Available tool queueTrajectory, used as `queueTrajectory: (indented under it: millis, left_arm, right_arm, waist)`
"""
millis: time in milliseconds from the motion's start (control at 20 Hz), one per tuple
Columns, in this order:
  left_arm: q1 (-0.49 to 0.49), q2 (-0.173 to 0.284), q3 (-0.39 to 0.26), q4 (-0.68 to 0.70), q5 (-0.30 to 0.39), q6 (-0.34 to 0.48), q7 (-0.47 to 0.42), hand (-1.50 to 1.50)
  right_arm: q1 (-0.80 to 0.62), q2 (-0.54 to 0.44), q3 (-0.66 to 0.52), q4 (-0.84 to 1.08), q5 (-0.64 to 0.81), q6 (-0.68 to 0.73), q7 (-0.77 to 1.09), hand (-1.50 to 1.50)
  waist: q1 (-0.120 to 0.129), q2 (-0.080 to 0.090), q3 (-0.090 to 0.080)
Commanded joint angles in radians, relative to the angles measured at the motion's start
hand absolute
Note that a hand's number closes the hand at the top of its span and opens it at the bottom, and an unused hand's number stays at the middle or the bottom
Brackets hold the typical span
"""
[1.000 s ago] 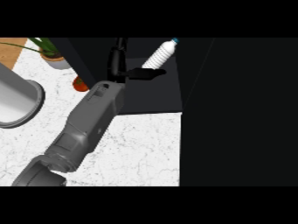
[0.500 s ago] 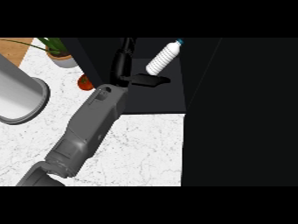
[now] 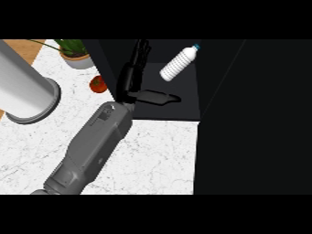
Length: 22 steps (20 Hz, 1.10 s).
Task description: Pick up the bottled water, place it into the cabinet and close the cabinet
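The bottled water (image 3: 178, 64), white with a blue cap, lies tilted inside the dark cabinet (image 3: 185, 107), cap toward the back right. My left hand (image 3: 132, 80) is at the cabinet's left front, below and left of the bottle and apart from it. Its fingers (image 3: 141, 50) point straight up the view and its thumb (image 3: 157, 97) sticks out to the right, holding nothing. The grey forearm (image 3: 94, 146) comes in from the lower left. My right hand does not show.
A large dark panel (image 3: 266, 119), likely the cabinet door, fills the right side. On the white marble counter (image 3: 151, 160) are a red item (image 3: 98, 84), a potted plant (image 3: 74, 55) and a big grey cylinder (image 3: 16, 87) at the left.
The gap between my left hand and the bottle has grown; the hand sits lower in the view. The bottle stays lying in the cabinet.
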Motion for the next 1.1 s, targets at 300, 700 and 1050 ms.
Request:
queueTrajectory:
  millis: [300, 700, 1050]
  left_arm:
    - [0.409, 0.017, -0.126, -0.536, 0.028, 0.102, 0.121, -1.50]
    - [0.751, 0.150, -0.298, -1.097, 0.014, 0.145, 0.307, -1.50]
    - [1.064, 0.269, -0.319, -1.390, -0.032, 0.185, 0.229, -1.50]
  right_arm:
    - [-0.005, 0.015, 0.036, -0.029, 0.010, -0.027, 0.041, -1.50]
    - [0.018, -0.078, 0.070, -0.028, 0.120, 0.060, -0.026, -1.50]
    - [0.021, -0.177, 0.197, -0.053, 0.222, 0.160, 0.011, 1.50]
  waist:
    - [0.041, -0.011, -0.002]
    - [0.020, -0.009, -0.001]
    - [-0.001, 0.002, -0.002]
